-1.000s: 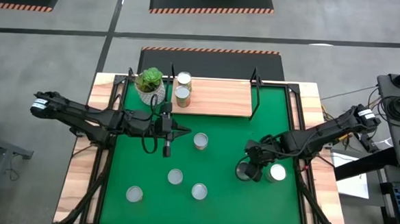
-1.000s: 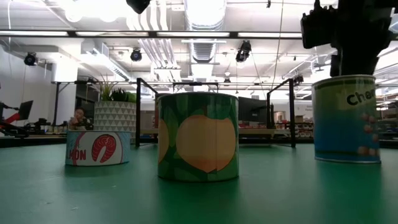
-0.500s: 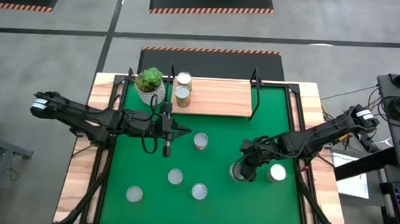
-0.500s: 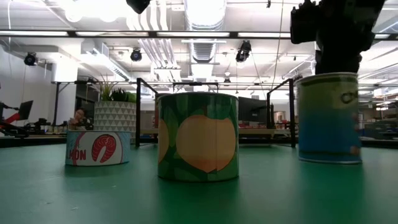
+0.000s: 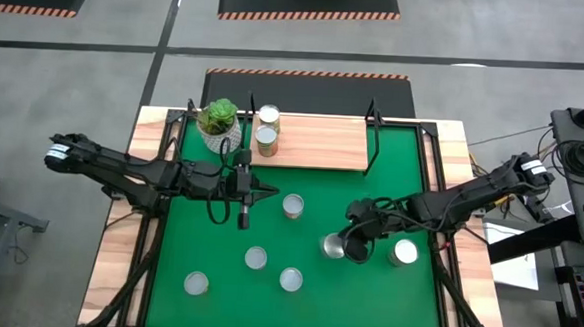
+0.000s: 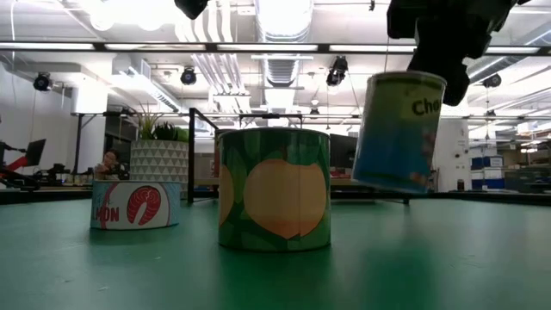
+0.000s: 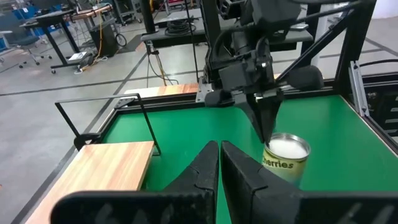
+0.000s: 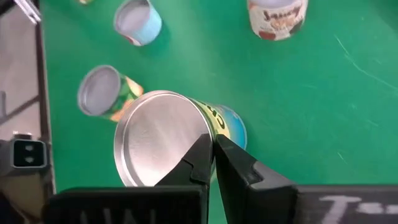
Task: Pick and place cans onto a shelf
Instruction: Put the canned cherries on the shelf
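My right gripper (image 5: 350, 243) is shut on a blue-labelled can (image 5: 334, 248) with a silvery top over the right half of the green mat. The low view shows that can (image 6: 398, 129) tilted in the air. Several other cans stand upright on the mat, among them one (image 5: 292, 206) near the centre and one (image 5: 403, 252) to the right of the held can. Two cans (image 5: 267, 127) stand on the light-wood shelf (image 5: 318, 143) at its left end. My left gripper (image 5: 258, 190) hovers shut left of centre, touching nothing. My right gripper pinches the can's top rim (image 8: 200, 127) between its two fingers, one finger over the silvery lid and one against the outer wall. The fingers slant down from the table's right. The can hangs tilted below them, its base (image 6: 386, 182) clear of the mat.
A white pot with a green plant (image 5: 219, 121) stands beside the shelf's left end. Black posts (image 5: 372, 138) rise at the shelf's ends. Three cans (image 5: 256, 258) sit near the front left of the mat. Bare shelf board lies right of its two cans.
My right gripper has moved toward the table's left and risen, tipping as it went. The blue-labelled can, which stood upright on the mat, now hangs tilted and lifted clear.
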You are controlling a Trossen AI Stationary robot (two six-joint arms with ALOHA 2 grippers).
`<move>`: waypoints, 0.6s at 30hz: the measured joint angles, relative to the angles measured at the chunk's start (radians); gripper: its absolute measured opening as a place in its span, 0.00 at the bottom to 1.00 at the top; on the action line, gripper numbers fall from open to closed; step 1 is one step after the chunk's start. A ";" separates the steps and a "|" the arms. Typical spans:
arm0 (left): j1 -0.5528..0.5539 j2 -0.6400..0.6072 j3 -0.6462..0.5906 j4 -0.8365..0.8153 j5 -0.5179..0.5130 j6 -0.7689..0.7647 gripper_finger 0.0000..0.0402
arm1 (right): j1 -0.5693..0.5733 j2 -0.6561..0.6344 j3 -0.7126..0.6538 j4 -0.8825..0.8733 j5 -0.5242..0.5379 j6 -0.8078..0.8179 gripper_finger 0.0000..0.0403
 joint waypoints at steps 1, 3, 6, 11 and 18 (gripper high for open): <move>0.000 0.000 0.000 0.000 0.000 0.000 0.00 | 0.000 -0.006 -0.001 0.002 0.009 0.005 0.02; 0.000 0.000 0.000 0.000 0.000 0.000 0.00 | 0.000 -0.021 -0.002 0.003 0.041 0.021 0.02; 0.000 0.000 0.000 0.000 0.000 0.000 0.00 | -0.011 -0.050 -0.002 0.020 0.076 0.053 0.02; 0.000 0.000 0.002 0.013 0.000 0.016 0.00 | -0.083 -0.088 0.000 0.066 0.059 0.091 0.02; 0.000 -0.043 0.003 0.039 -0.017 0.049 0.00 | -0.235 -0.097 0.027 0.089 -0.028 0.037 0.02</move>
